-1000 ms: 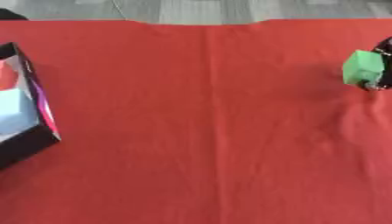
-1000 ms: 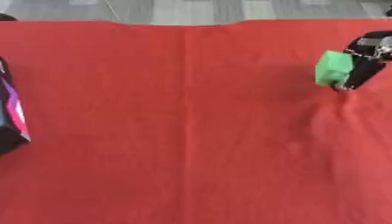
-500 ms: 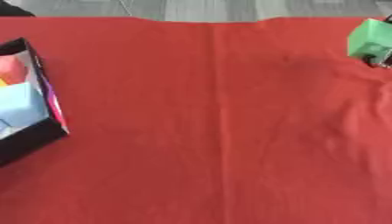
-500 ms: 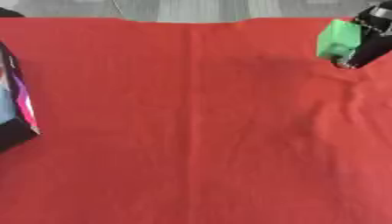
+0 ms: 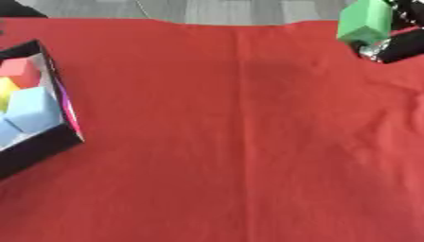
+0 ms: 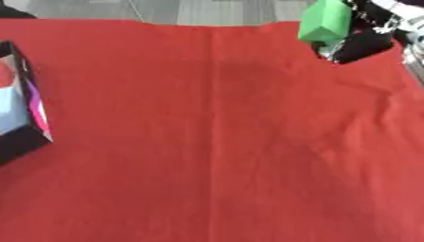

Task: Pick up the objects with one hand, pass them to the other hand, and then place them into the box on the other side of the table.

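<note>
A green block (image 5: 365,21) hangs above the far right of the red tablecloth (image 5: 232,142), held in my right hand (image 6: 364,35), whose black fingers are curled round it from the right. A faint shadow lies on the cloth left of it. At the left edge stands a black box (image 5: 39,146) with pink on its outer wall. Inside it lie a red block (image 5: 20,72), a yellow block (image 5: 6,90) and a light blue block (image 5: 33,108). My left hand shows in no view.
The far edge of the table (image 5: 207,21) runs along the top, with grey floor behind it. Creases in the cloth (image 5: 389,113) lie at the right below my hand.
My right hand has lifted the green block off the cloth and carried it up and a little left. The camera has shifted, so more of the box shows now.
</note>
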You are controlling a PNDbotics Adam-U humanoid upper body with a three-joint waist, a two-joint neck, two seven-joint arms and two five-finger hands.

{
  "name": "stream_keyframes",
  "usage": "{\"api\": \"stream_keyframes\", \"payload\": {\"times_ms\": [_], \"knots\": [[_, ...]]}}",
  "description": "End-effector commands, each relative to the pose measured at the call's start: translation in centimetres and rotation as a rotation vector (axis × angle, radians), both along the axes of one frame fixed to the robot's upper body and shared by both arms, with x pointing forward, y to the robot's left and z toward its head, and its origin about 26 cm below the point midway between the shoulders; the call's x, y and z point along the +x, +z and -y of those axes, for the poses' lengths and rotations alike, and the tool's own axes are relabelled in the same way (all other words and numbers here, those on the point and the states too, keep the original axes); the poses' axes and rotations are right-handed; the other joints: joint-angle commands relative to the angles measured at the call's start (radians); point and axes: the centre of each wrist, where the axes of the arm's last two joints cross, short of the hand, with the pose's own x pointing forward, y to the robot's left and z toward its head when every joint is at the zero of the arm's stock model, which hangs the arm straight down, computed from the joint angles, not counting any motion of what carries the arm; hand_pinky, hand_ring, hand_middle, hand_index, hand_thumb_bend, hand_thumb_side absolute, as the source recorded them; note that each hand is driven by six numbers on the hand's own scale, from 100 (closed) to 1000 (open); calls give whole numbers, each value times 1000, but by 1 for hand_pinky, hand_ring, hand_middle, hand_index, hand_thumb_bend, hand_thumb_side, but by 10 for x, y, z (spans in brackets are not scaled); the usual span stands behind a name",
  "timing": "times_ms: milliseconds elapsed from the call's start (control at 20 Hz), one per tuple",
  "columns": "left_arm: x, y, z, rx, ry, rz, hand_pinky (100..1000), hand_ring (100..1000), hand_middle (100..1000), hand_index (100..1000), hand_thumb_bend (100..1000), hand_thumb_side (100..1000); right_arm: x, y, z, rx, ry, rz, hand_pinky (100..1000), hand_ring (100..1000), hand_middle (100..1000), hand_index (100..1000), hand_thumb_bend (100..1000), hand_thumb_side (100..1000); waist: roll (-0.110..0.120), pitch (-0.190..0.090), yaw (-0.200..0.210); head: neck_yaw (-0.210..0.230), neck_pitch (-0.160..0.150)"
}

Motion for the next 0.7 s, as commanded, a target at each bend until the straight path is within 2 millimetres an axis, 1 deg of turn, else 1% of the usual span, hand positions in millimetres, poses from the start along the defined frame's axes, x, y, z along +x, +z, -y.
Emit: {"api": "stream_keyframes", "payload": {"times_ms": [50, 300, 450, 700], "knots": [[-4, 15, -3, 49, 11, 39, 813, 711, 629, 769, 100, 653, -6, 5, -18, 54, 21, 78, 872, 630, 483, 525, 100, 100, 1, -46, -1, 6, -1], [-5, 18, -5, 66, 19, 46, 813, 712, 630, 769, 100, 638, -4, -11, -42, 129, 41, 97, 859, 622, 480, 520, 100, 100, 1, -58, -3, 12, 0], [-5, 22, -6, 83, 18, 51, 812, 713, 630, 769, 100, 627, -2, -21, -56, 147, 60, 96, 858, 618, 478, 518, 100, 100, 3, -65, 0, 17, 4], [-6, 31, -7, 133, -1, 65, 809, 717, 634, 771, 100, 601, -1, -32, -78, 180, 100, 98, 857, 617, 480, 519, 100, 100, 8, -75, 6, 23, 15]]}}
